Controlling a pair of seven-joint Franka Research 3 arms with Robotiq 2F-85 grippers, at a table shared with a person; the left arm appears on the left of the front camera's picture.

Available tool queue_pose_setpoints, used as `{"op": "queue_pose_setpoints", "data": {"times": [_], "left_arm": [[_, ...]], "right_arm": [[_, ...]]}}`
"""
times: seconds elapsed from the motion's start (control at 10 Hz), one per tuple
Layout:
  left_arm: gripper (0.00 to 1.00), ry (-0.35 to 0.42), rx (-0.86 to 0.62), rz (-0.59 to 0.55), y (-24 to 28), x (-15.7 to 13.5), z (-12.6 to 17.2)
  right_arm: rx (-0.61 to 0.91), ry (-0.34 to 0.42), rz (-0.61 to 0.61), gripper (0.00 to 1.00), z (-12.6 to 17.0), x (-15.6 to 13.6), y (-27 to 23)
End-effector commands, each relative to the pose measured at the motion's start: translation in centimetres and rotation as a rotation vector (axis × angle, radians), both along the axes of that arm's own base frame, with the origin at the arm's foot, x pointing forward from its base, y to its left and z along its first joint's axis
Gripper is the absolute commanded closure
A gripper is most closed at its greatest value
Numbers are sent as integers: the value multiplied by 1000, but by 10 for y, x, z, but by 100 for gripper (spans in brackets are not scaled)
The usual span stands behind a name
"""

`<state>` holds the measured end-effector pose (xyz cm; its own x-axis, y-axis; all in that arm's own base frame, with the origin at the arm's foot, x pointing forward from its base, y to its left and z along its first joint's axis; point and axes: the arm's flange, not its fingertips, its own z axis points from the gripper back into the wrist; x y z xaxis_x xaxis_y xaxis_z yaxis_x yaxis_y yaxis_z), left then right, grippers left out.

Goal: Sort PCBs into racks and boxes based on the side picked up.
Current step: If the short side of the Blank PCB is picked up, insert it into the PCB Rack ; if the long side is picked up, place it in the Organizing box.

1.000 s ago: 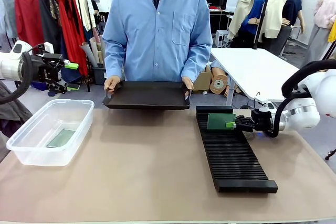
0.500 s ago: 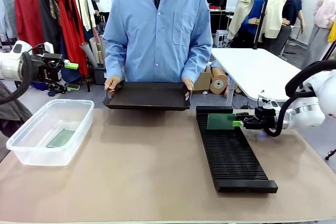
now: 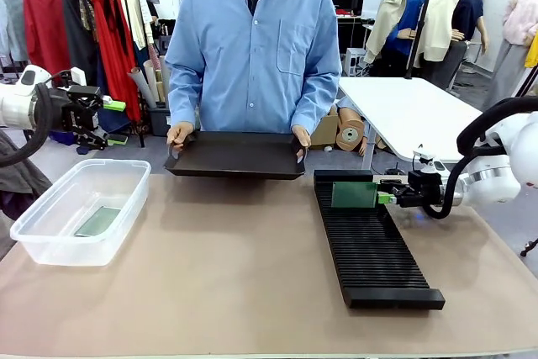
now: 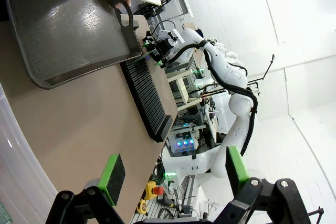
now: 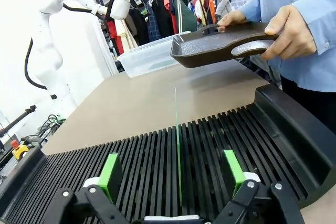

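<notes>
I saw a thin, stiff, light board (image 3: pixel 353 195) standing on edge in a far slot of the rack (image 3: pixel 370 245), faces toward near and far, long axis running left-right. I'd pinch its edge, never flex it. My right gripper (image 3: pixel 387 198) had its jaws apart beside it; my left gripper (image 4: pixel 172 174) hung open.

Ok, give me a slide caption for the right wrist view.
Open right gripper in front of a green board standing upright in the black rack.
</notes>
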<state>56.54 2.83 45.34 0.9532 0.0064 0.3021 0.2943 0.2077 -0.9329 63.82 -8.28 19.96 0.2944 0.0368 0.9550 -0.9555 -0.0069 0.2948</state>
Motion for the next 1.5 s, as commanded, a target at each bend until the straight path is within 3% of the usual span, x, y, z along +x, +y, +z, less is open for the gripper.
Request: {"op": "queue_pose_setpoints", "data": {"times": [0.0,1.4], "left_arm": [[0,-4,1,3,1,-1,2],[0,-4,1,3,1,-1,2]], "right_arm": [[0,-6,1,0,1,0,1],[0,-6,1,0,1,0,1]]}}
